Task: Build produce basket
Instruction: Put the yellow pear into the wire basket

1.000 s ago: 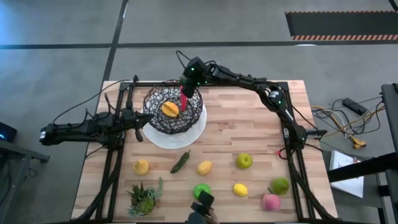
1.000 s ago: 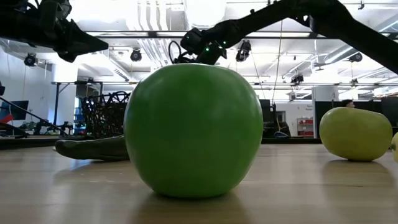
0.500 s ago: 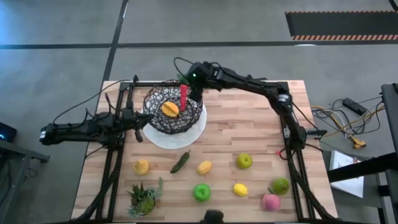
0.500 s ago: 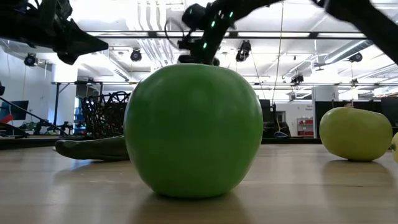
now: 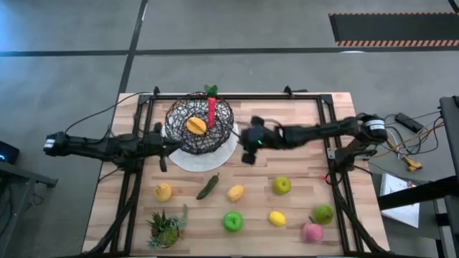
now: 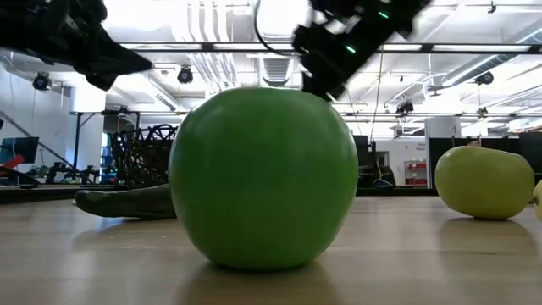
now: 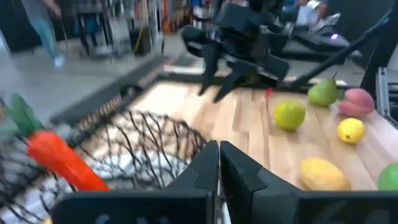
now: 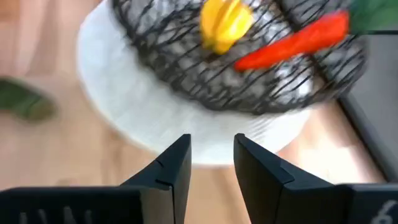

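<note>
Dark and empty, the right gripper (image 5: 247, 148) was found hanging just beside the rim of the basket (image 5: 200, 125), on the side toward the open wood of the table (image 5: 287, 118). In its own wrist view its fingers (image 8: 166, 169) were seen parted by a narrow gap, with nothing between them and only the white plate (image 8: 118, 112) showing beyond. Just past that plate's edge the basket was seen to hold a red piece with a green top (image 5: 211, 107) and an orange piece (image 5: 196, 125).

Farther out from that gripper, on the side away from the basket, the rest of the produce lay loose on the wood: a dark green pepper (image 5: 208, 187), two yellow-orange pieces (image 5: 235, 193) (image 5: 163, 191), a green apple (image 5: 282, 185), a brighter green one (image 5: 232, 221), a lemon (image 5: 277, 218), a green pear (image 5: 323, 213) and a pink piece (image 5: 312, 231). A small potted plant (image 5: 166, 227) stood at the far corner.

On the basket's opposite side the left gripper (image 5: 161, 152) was held raised by the plate, fingers pressed together on nothing.

The step in hand was judged to be the return between two deliveries, with two pieces in and eight still out. For the next move, the right gripper would need to be carried away from the basket to a loose piece, likely the nearby green apple, opened wider than it stood, lowered around it and closed before any lift.
</note>
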You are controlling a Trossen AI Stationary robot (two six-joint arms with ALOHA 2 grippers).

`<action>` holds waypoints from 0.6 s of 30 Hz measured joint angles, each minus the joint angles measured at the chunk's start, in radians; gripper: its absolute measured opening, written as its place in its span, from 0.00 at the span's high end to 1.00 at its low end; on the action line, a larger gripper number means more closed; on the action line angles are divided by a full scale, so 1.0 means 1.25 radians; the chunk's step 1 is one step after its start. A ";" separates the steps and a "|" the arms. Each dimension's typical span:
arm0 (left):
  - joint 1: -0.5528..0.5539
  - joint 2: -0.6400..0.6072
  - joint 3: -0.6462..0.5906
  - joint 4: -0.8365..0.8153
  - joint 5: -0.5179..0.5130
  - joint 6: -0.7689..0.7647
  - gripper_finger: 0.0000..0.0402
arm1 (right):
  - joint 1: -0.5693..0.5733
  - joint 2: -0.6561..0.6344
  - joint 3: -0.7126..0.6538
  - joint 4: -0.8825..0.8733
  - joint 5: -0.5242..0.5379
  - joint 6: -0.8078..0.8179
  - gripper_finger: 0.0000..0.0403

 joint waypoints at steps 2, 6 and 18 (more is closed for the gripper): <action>-0.013 0.082 0.025 -0.007 -0.010 -0.050 1.00 | 0.033 -0.032 -0.093 0.101 0.006 0.025 0.74; -0.051 0.244 0.131 -0.110 -0.015 -0.156 1.00 | 0.072 -0.072 -0.240 0.296 0.007 0.032 0.76; -0.176 0.600 0.590 -1.056 0.254 -0.682 1.00 | 0.082 -0.088 -0.408 0.573 0.010 -0.066 0.82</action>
